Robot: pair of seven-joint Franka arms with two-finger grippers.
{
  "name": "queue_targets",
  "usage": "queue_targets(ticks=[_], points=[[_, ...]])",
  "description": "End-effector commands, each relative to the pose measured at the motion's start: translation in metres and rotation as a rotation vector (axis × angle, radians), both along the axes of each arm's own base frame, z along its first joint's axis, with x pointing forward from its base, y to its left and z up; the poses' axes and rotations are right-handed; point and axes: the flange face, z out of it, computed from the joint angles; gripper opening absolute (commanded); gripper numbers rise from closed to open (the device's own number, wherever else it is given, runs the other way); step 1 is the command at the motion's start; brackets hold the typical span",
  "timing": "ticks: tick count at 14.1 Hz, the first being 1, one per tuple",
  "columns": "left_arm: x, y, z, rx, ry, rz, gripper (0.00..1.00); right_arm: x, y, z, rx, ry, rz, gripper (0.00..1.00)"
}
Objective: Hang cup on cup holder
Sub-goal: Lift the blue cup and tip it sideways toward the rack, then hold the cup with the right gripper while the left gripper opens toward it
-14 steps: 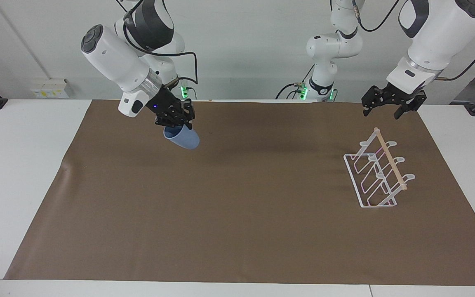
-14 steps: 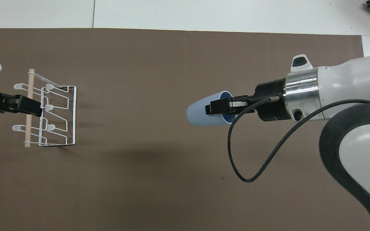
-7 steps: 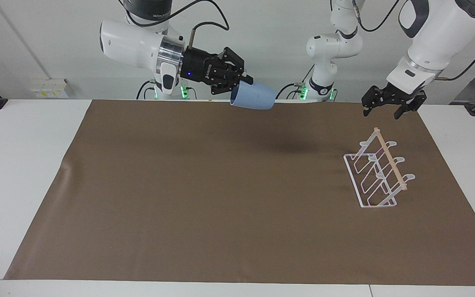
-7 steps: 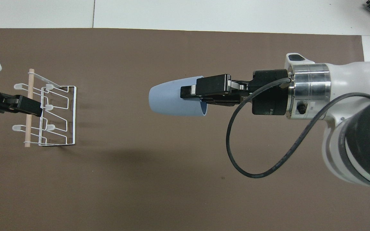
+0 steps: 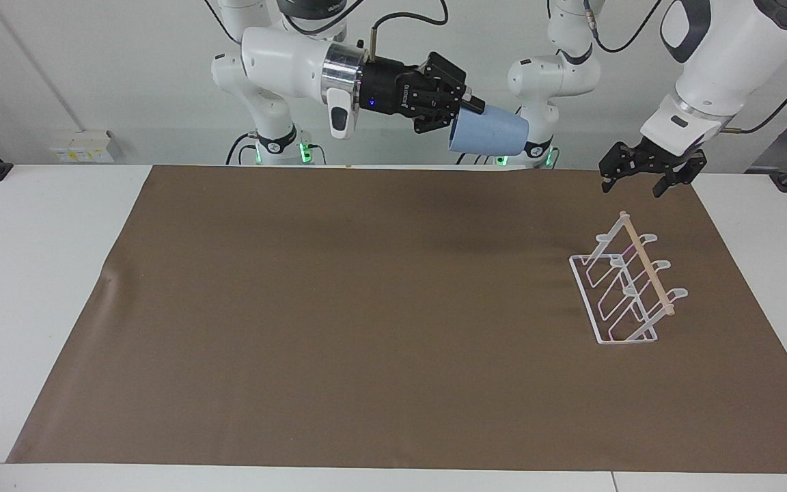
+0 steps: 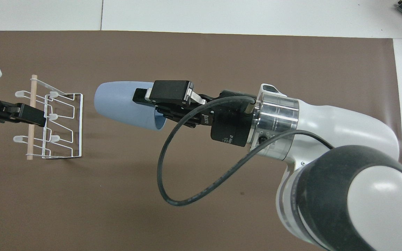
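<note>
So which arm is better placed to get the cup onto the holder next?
The right arm, I think. Its pincer is shut on the cup, raised over the mat and lying sideways, base toward the cup holder. The left pincer waits open and empty above the holder.

Left gripper (image 6: pixel 30 116) cut by overhead view's 9 o'clock edge, crossing part of cup holder (image 6: pixel 65 125). Cup (image 6: pixel 124 104) rim partly hidden under right gripper (image 6: pixel 152 104).

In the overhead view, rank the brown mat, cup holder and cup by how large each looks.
1. The brown mat, by far the largest.
2 and 3. Unsure: the cup holder and the cup cover similar areas, and the cup, held aloft in the right gripper, is nearer the camera.
</note>
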Motion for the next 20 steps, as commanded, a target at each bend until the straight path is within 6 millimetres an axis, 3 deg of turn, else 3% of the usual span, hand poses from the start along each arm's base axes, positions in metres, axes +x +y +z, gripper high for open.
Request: queue_targets(ticks=[1, 3, 5, 9, 13, 15, 18, 20], points=[[-0.007, 0.002, 0.0, 0.019, 0.005, -0.002, 1.0, -0.002, -0.009, 0.002, 0.022, 0.024, -0.025, 0.0], [-0.014, -0.012, 0.003, 0.022, 0.02, -0.025, 1.0, -0.002, -0.01, 0.002, 0.022, 0.026, -0.028, 0.0], [-0.014, -0.012, 0.008, 0.01, 0.013, 0.029, 1.0, -0.001, -0.01, 0.001, 0.019, 0.023, -0.028, 0.0], [-0.014, -0.02, 0.012, -0.168, 0.078, 0.475, 1.0, 0.0, -0.01, 0.0, 0.011, 0.019, -0.028, 0.0], [-0.002, 0.002, 0.024, -0.378, 0.181, 0.933, 1.0, 0.0, -0.011, 0.0, 0.009, 0.018, -0.029, 0.0], [0.006, 0.0, 0.032, -0.472, 0.248, 1.177, 1.0, 0.0, -0.011, 0.0, 0.009, 0.018, -0.03, 0.0], [0.013, -0.006, 0.041, -0.578, 0.341, 1.386, 1.0, 0.0, -0.012, 0.0, 0.008, 0.017, -0.032, 0.0], [0.011, -0.012, 0.049, -0.614, 0.38, 1.438, 1.0, 0.001, -0.012, 0.0, 0.007, 0.017, -0.035, 0.0]])
